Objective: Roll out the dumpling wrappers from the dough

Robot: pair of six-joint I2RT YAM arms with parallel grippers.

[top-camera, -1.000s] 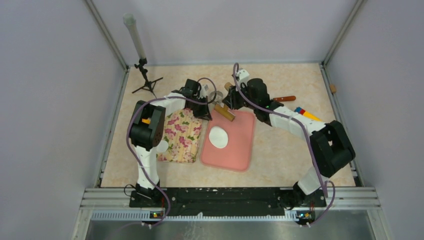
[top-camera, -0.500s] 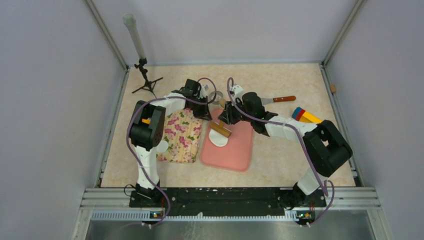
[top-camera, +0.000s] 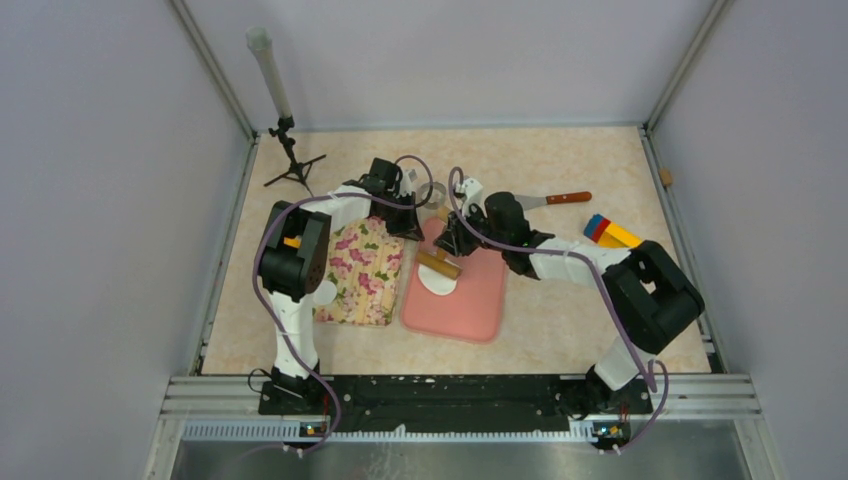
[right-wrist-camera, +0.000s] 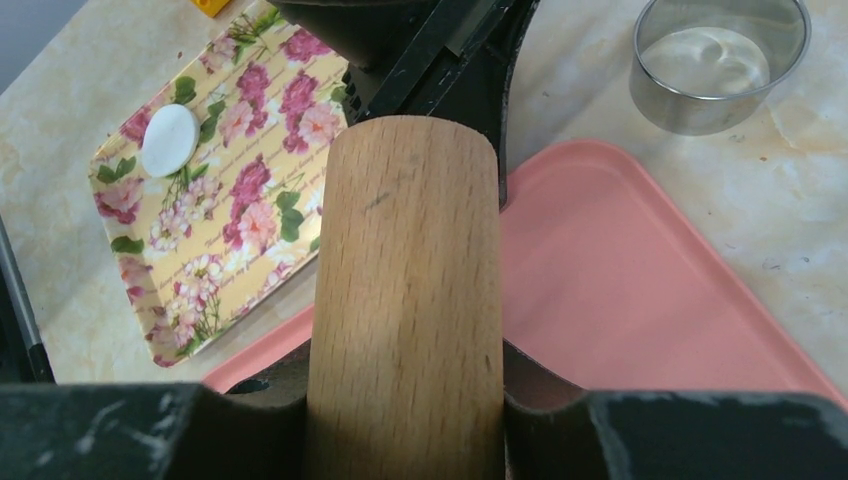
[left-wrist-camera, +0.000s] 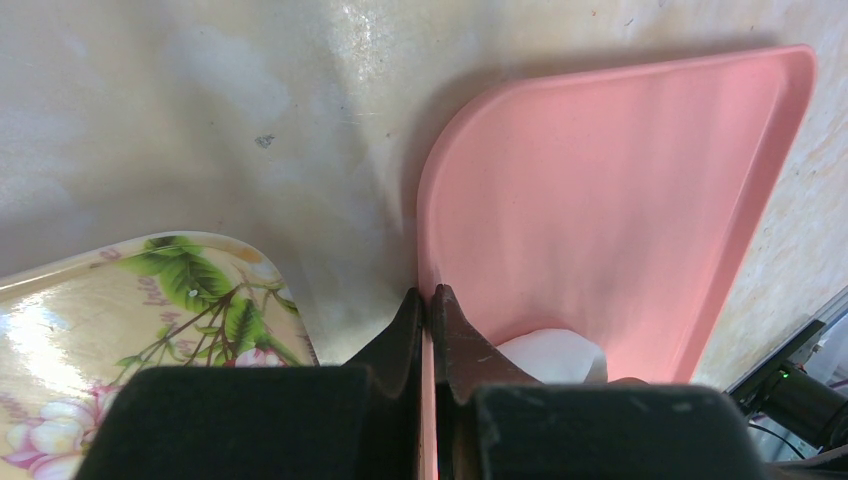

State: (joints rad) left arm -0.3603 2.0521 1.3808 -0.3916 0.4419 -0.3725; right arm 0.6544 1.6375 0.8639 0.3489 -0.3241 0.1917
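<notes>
The white dough [top-camera: 439, 283] lies on the pink board [top-camera: 470, 310], its edge showing behind my left fingers [left-wrist-camera: 552, 355]. My right gripper [top-camera: 449, 243] [right-wrist-camera: 405, 366] is shut on a wooden rolling pin [top-camera: 440, 264] [right-wrist-camera: 405, 260], which rests across the dough's far part. At the board's far left corner, my left gripper [top-camera: 408, 226] [left-wrist-camera: 428, 296] is shut on the board's rim [left-wrist-camera: 428, 400]. One dumpling wrapper [right-wrist-camera: 168, 140], a small white disc, sits on the floral tray [right-wrist-camera: 230, 230].
The floral tray [top-camera: 360, 275] lies just left of the board. A metal ring cutter [right-wrist-camera: 718, 62] stands behind the board. A spatula [top-camera: 558, 198] and coloured blocks [top-camera: 610, 230] lie at the right, a small tripod [top-camera: 290, 165] at the back left.
My right gripper carried the rolling pin forward from behind the board down onto the dough. The left gripper has stayed clamped on the board's rim.
</notes>
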